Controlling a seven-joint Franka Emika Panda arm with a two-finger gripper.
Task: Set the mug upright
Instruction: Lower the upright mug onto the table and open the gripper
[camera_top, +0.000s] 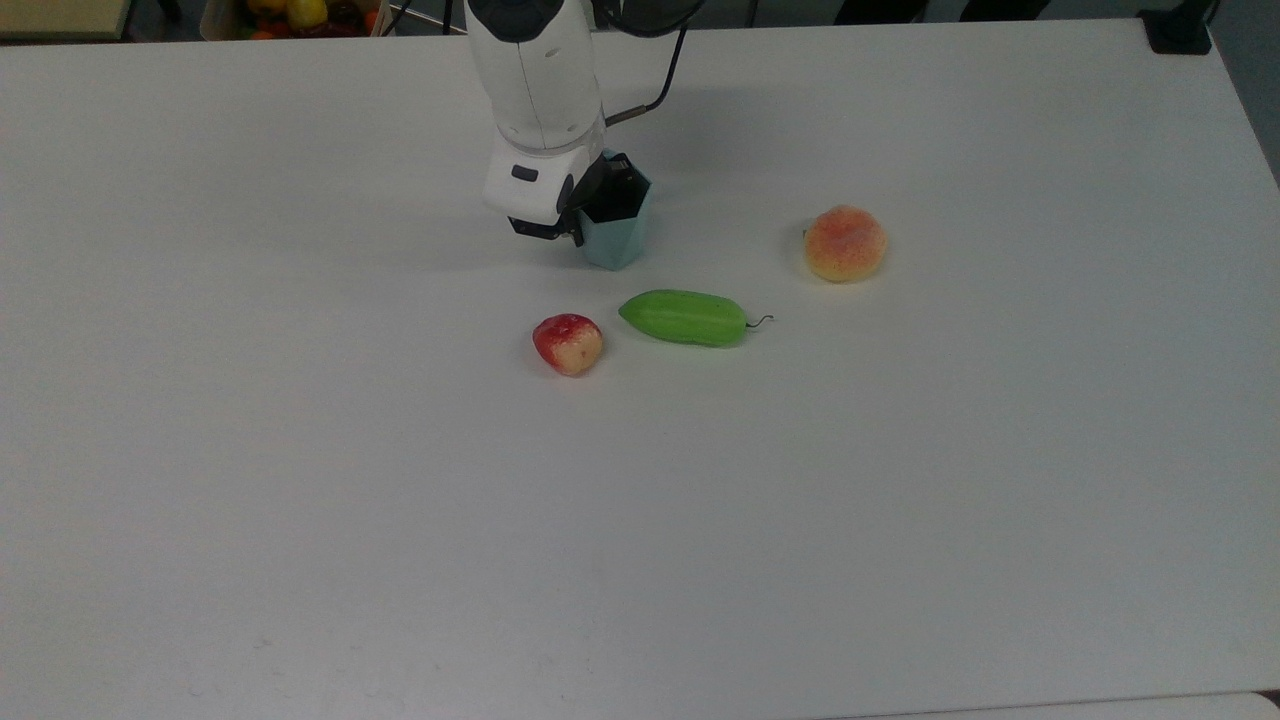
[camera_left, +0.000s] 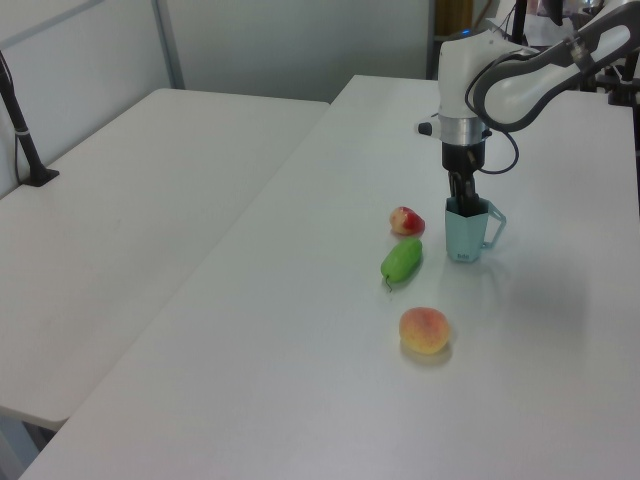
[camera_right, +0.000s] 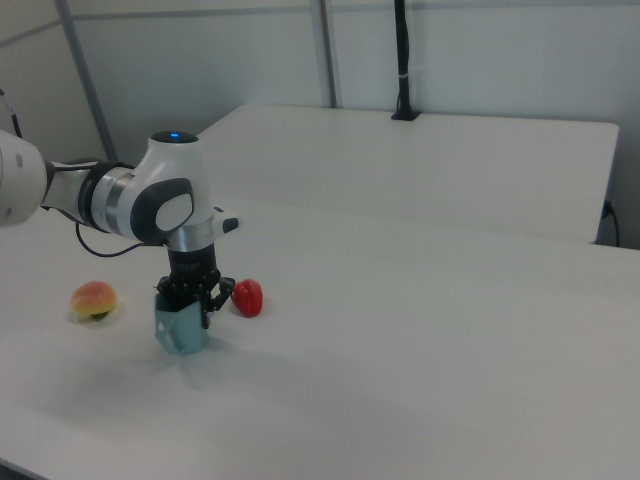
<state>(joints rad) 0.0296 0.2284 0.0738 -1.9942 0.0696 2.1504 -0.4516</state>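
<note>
A pale blue-teal faceted mug (camera_top: 612, 243) with angular sides and a narrower base stands upright on a white table (camera_top: 640, 520), its dark hexagonal mouth facing up. In the left view the same mug (camera_left: 464, 229) rests on its base with its angular handle pointing toward the left view's right; in the right view the mug (camera_right: 181, 331) sits on the tabletop directly below the arm's wrist.

The black two-finger gripper (camera_top: 592, 203) of the white Franka arm (camera_top: 537, 90) is clenched on the mug's rim, one finger reaching down inside the opening and the other pressed against the outer wall. The left view shows the gripper (camera_left: 460, 198) pointing straight down into the cup, and the right view shows the gripper (camera_right: 190, 295) closed over the cup's top edge.

Near the mug, toward the top view's bottom, lies a long green fruit (camera_top: 684, 317) with a thin dark stem, close to the cup but apart from it. A red-and-cream fruit (camera_top: 568, 343) sits just beside the green one, on the top view's left. A round orange-pink peach (camera_top: 845, 243) lies well apart, toward the top view's right.

In the left view a second white table (camera_left: 120, 230) adjoins the first.
</note>
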